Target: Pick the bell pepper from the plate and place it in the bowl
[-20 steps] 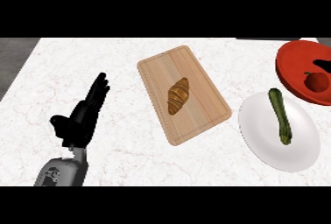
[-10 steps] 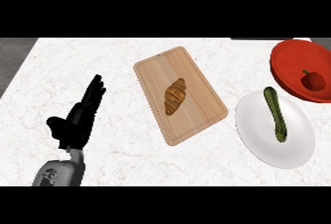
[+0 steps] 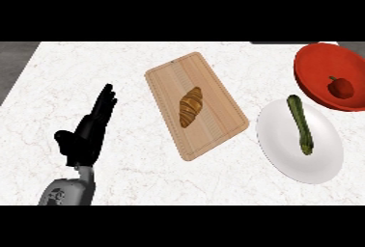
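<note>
Lying in bowl, bell pepper (well apart from left hand).

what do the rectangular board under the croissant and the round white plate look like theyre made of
Rectangular tan board: looks like light wood, matte, with lengthwise grain lines. Round white plate: smooth, evenly white, probably glazed ceramic, though plastic would look the same.

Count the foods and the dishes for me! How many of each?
Foods: 3 - croissant, zucchini, pepper
Dishes: 2 - plate, bowl
Boards: 1 - board
Total: 6
</note>
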You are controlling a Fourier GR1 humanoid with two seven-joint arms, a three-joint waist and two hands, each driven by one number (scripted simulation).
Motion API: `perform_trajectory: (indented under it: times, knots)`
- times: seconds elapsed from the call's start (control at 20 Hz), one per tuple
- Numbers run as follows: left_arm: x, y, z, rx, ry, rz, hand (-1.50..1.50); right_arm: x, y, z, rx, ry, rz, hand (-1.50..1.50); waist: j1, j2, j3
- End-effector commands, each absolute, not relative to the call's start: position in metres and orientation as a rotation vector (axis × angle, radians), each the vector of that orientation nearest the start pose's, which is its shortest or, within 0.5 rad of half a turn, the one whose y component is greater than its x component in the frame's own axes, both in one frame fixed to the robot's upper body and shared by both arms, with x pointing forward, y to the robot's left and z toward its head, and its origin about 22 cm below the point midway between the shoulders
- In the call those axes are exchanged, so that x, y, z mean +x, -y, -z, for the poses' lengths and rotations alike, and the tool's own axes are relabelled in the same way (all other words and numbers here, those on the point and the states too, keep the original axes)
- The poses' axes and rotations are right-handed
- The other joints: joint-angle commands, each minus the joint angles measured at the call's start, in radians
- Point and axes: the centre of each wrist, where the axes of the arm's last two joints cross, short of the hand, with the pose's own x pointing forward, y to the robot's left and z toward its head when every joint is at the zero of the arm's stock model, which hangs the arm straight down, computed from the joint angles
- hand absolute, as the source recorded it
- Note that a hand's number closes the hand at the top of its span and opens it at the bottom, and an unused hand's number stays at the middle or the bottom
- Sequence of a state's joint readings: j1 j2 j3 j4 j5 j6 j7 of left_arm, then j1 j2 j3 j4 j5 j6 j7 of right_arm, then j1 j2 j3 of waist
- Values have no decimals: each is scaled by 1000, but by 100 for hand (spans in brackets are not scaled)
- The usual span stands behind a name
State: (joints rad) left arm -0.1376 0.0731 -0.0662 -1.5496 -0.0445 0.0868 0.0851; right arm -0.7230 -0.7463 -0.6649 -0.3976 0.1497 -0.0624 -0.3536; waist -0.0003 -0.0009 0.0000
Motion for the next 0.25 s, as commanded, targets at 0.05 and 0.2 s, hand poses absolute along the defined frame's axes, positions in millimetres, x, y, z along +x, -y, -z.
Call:
perform_trajectory:
  times: [0.05, 0.2]
  knots:
    - [265, -223, -20, 72, 1596, 119, 0, 312, 520, -87, -748, 1620, 257, -150, 4, 2, 0]
    - [269, -233, -18, 73, 1581, 112, 0, 303, 519, -77, -747, 1600, 249, -150, 1, 0, 0]
